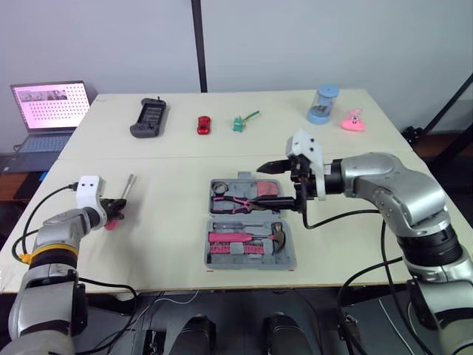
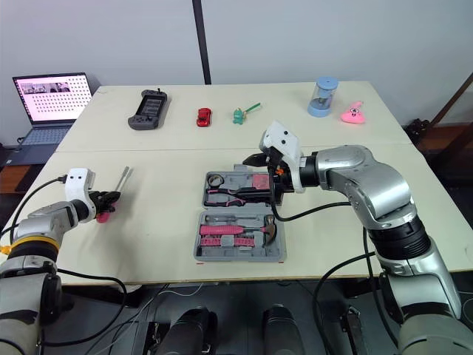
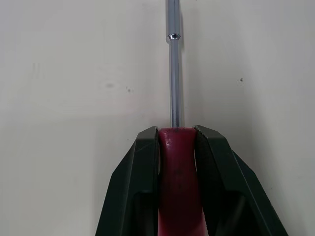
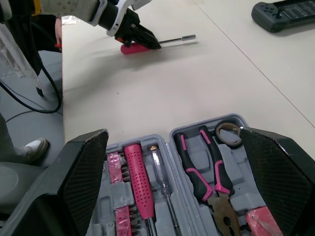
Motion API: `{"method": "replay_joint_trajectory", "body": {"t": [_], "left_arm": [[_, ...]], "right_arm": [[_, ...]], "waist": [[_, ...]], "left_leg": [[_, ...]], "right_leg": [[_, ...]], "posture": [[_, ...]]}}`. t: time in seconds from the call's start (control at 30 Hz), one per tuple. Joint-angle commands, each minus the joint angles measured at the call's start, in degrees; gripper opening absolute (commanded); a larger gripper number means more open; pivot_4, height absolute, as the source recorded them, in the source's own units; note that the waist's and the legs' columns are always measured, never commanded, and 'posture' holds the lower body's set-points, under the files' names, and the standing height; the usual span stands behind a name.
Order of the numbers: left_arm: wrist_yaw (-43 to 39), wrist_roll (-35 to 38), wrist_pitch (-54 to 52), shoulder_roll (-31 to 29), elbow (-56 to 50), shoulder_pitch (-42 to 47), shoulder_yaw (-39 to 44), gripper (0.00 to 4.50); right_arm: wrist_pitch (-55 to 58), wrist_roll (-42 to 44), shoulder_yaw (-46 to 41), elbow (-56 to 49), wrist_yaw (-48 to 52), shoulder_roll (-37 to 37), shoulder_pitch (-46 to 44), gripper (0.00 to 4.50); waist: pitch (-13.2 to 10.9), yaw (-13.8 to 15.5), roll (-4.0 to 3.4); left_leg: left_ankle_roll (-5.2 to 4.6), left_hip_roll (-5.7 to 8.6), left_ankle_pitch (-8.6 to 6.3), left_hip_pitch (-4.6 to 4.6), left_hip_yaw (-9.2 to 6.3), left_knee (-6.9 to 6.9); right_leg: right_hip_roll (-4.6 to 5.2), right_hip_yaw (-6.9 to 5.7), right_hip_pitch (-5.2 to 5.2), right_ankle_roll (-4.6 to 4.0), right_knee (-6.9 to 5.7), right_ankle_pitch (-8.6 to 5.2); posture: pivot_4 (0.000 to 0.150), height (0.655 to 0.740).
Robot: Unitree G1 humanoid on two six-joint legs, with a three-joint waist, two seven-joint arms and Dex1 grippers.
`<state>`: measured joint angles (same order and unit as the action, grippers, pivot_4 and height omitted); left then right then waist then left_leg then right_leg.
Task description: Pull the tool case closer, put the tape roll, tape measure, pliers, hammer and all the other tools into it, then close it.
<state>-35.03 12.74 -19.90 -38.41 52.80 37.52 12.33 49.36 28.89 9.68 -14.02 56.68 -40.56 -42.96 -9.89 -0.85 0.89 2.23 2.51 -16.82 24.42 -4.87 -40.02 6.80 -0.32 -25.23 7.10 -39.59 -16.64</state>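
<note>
Two arms extended: left jaws grip screwdriver (image 3: 176, 172), right jaws gape over case (image 1: 290, 260).

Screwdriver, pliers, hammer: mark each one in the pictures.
screwdriver (image 3: 174, 73), left wrist view, on the metal shaft.
pliers (image 4: 218, 169), right wrist view, on one handle.
hammer (image 1: 278, 234), left eye view, on the head.

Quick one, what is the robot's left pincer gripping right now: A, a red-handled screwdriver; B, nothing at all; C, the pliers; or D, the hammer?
A: the left pincer is shut on the red handle of the screwdriver, whose metal shaft sticks out past the fingertips.
</note>
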Motion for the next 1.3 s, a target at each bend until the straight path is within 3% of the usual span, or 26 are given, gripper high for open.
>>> {"method": "replay_joint_trajectory", "body": {"t": [0.03, 0.13, 0.27, 0.43, 0.63, 0.73, 0.93, 1.17, 1.3], "left_arm": [[-1.3, 0.9, -1.0, -2.4, -4.9, 0.8, 1.6, 0.55], [-3.0, 3.9, -8.8, -2.2, -10.7, 1.5, 2.2, 0.55], [-7.6, 7.1, -21.0, -1.9, -27.7, -0.1, -1.9, 0.55], [-11.1, 5.4, -25.5, -3.1, -39.3, 2.2, -9.1, 0.55], [-19.9, 4.3, -27.5, -4.1, -46.1, 6.5, -20.2, 0.53], [-29.3, 3.6, -31.2, -6.5, -48.7, 10.1, -30.0, 0.5], [-37.5, 1.3, -33.8, -4.7, -49.8, 17.5, -41.4, 0.48], [-38.5, 0.3, -47.2, 1.1, -53.2, 24.7, -52.9, 0.48], [-38.4, -1.1, -46.1, 2.8, -55.1, 25.7, -57.5, 0.48]], "right_arm": [[-1.6, -0.8, -0.9, -0.1, 0.1, -0.5, -0.9, 4.5], [-2.1, -1.5, -0.8, 0.5, 0.4, -0.8, -0.7, 4.5], [-2.5, -2.2, -1.0, 0.8, 0.5, -1.6, 0.4, 4.5], [-5.9, -4.7, -3.0, 2.1, 0.2, -4.3, 1.5, 4.5], [-7.2, -6.2, -6.0, 0.7, 2.0, -12.1, 7.2, 4.5], [-6.0, -5.2, -9.2, -3.0, 2.3, -15.7, 12.5, 4.5], [-2.7, -1.0, -16.0, -13.6, 2.2, -18.6, 21.5, 4.5], [-0.9, 0.6, -19.3, -21.0, 3.0, -23.3, 30.8, 4.5], [-0.2, 0.8, -19.2, -21.8, 2.2, -23.8, 31.8, 4.5]], "waist": [[0.0, 0.0, 0.01], [0.0, 0.0, 0.01], [0.0, 0.1, 0.04], [0.0, 0.0, 0.04], [0.0, 0.0, 0.04], [0.0, 0.1, 0.05], [-0.1, -0.1, 0.02], [-0.1, 0.2, 0.05], [-0.1, -0.1, 0.06]], "left_leg": [[0.0, 0.0, 0.0, 0.0, 0.0, 0.0], [0.01, 0.0, 0.01, 0.01, 0.0, 0.0], [0.03, -0.04, 0.02, 0.05, -0.03, -0.03], [0.2, -0.03, 0.12, 0.04, -0.01, -0.04], [0.18, 0.0, 0.11, 0.05, 0.02, -0.02], [0.09, 0.0, 0.06, 0.05, 0.03, -0.03], [-0.04, -0.05, 0.01, 0.03, 0.05, -0.03], [-0.11, -0.04, -0.02, -0.01, 0.02, -0.09], [-0.13, -0.06, -0.03, -0.06, -0.02, -0.12]], "right_leg": [[0.0, 0.0, 0.0, 0.0, 0.0, 0.0], [0.0, 0.0, -0.01, 0.0, 0.0, 0.0], [0.0, 0.0, 0.0, 0.0, -0.02, 0.0], [-0.01, 0.01, 0.01, 0.01, -0.02, 0.0], [-0.03, 0.0, 0.02, 0.01, 0.0, 0.0], [-0.03, 0.0, 0.06, 0.01, 0.03, 0.0], [-0.13, 0.01, 0.08, 0.01, 0.0, -0.01], [-0.15, -0.01, 0.26, 0.03, 0.05, -0.02], [-0.14, -0.01, 0.35, 0.05, 0.08, -0.03]], "posture": [[0.15, 0.6753], [0.15, 0.6753], [0.15, 0.6753], [0.15, 0.6753], [0.15, 0.6753], [0.15, 0.6753], [0.15, 0.6753], [0.15, 0.6753], [0.15, 0.6753]]}}
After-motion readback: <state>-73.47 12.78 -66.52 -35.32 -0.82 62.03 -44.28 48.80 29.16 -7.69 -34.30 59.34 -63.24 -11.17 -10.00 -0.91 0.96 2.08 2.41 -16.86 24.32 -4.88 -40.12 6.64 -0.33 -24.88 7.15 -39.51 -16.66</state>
